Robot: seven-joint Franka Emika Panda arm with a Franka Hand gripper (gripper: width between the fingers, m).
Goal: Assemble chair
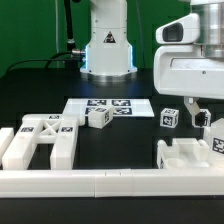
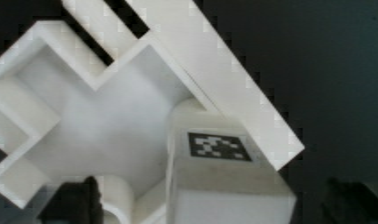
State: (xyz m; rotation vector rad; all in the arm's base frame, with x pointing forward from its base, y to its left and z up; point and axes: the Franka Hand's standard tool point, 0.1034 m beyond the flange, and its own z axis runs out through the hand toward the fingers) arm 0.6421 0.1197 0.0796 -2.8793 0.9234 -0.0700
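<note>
Chair parts, white, tagged: frame (image 1: pixel 38 140) lay flat at ext. view's left; cube (image 1: pixel 98 117) and 2nd cube (image 1: pixel 170 118) sat by marker board (image 1: pixel 105 104); seat (image 1: pixel 188 156) at ext. view's right, near rail (image 1: pixel 110 183). Gripper (image 1: pixel 203 112) hung over seat's tagged upright (image 2: pixel 218 150); jaws open or gripping: couldn't tell.

White chair parts (image 1: pixel 12 142), black-and-white square tags (image 2: pixel 218 147)

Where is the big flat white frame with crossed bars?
The flat white plastic frame lies on the exterior view's left, behind the long low white border rail; a small white tagged cube sits farther back, toward the centre.
</note>
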